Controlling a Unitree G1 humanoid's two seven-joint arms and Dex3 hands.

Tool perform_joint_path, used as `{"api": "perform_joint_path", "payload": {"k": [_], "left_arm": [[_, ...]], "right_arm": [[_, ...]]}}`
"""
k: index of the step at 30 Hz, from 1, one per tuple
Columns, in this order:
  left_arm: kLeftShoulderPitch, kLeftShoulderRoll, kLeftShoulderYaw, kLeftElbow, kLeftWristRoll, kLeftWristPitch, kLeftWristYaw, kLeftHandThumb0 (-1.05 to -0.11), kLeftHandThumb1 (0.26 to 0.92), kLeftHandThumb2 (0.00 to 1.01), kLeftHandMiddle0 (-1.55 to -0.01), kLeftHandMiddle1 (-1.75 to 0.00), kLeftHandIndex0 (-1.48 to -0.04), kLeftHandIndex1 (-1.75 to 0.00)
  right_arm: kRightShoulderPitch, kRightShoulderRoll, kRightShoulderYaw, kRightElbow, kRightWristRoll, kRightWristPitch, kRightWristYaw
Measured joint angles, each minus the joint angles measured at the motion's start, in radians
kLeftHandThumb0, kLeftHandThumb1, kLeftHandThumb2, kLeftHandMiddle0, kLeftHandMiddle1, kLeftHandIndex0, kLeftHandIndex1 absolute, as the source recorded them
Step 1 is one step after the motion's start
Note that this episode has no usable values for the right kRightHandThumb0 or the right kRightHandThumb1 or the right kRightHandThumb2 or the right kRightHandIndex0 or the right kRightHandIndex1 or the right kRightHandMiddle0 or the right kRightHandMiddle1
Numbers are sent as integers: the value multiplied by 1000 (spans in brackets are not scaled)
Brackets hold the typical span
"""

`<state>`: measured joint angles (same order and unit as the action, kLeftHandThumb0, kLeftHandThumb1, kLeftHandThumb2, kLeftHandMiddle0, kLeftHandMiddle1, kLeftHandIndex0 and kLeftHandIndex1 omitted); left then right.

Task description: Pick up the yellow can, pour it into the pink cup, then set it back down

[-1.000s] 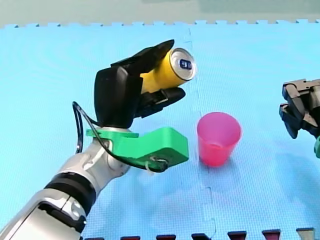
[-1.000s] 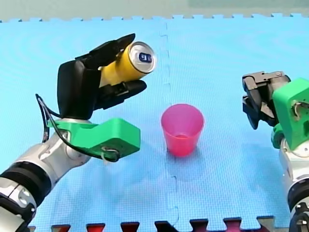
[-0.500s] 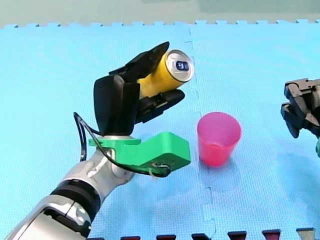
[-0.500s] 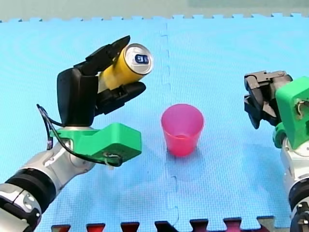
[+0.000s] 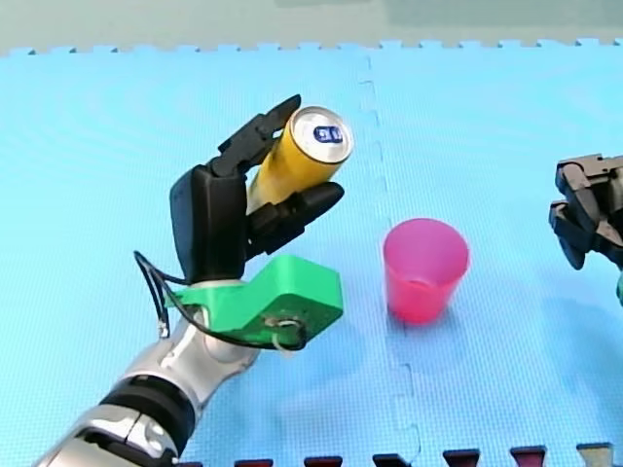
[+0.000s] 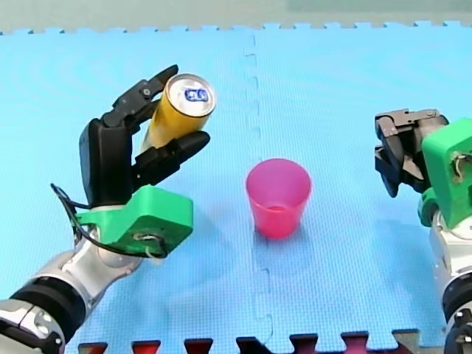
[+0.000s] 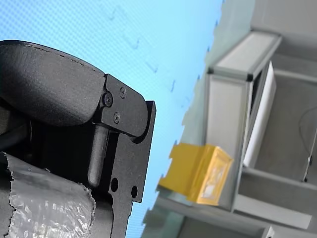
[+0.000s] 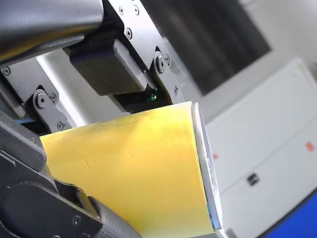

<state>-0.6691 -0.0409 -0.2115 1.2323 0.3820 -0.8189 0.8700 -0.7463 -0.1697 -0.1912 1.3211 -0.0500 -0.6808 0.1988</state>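
My left hand [image 6: 125,155] squeezes the yellow can [image 6: 173,114] between its fingers, up in the air over the blue mat [image 6: 332,66], left of the pink cup [image 6: 278,195]. The can stands slanted, with its silver top up and leaning toward the cup. My right hand [image 6: 402,151] holds nothing, near the mat's right edge.

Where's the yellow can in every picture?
First head view: yellow can left of centre, in the fingers of the left hand.
Second head view: upper left, same grasp.
First wrist view: that yellow box isn't it.
Second wrist view: across the middle, between dark fingers.
Shared landmark: the blue mat.
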Motion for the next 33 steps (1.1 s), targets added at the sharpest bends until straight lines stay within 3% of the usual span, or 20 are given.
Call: {"api": "perform_joint_path", "payload": {"k": [7, 14, 27, 33], "left_arm": [[64, -30, 83, -18, -95, -45, -125, -397, 814, 6, -1256, 0, -1196, 0], [97, -47, 156, -34, -191, -56, -294, -383, 824, 5, -1248, -1, -1184, 0], [141, -106, 285, -117, -390, 10, -580, -388, 827, 0, -1272, -10, -1186, -1], [169, -111, 304, -168, -394, 27, -610, -388, 822, 0, -1280, -11, -1190, -2]], "right_arm": [[1, -6, 0, 0, 0, 3, 0], [1, -6, -1, 0, 1, 12, 0], [1, -6, -4, 0, 4, 20, 1], [1, -5, -5, 0, 5, 22, 2]]}}
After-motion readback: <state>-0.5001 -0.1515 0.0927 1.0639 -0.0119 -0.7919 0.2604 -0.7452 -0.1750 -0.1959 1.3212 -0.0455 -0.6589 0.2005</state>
